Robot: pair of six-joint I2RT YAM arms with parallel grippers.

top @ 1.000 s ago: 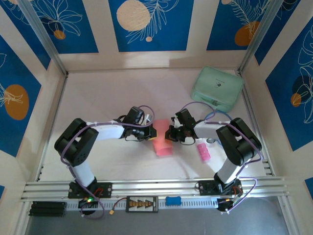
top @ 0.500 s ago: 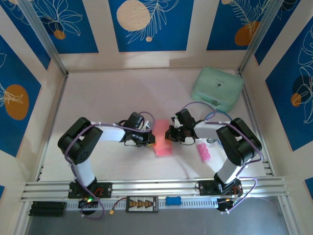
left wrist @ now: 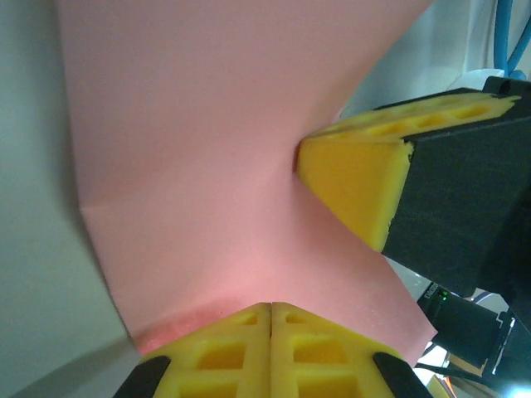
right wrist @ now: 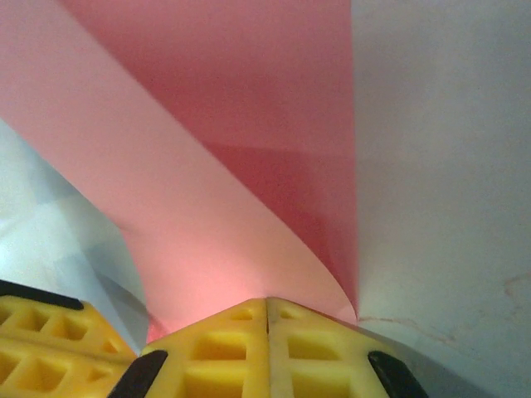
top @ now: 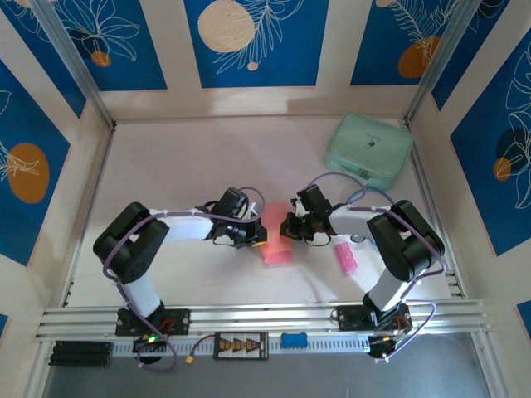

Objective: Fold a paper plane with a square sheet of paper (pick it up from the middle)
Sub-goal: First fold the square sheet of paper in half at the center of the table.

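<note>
Left gripper (left wrist: 270, 307) and right gripper (right wrist: 267, 301) each clamped tight on the square sheet of paper (top: 278, 251) mid-table; I'd want even tension, edges aligned before creasing.

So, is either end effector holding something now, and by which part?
Both hold the square sheet of paper. The left end effector is shut on its left edge, and the right end effector is shut on its right edge.
</note>
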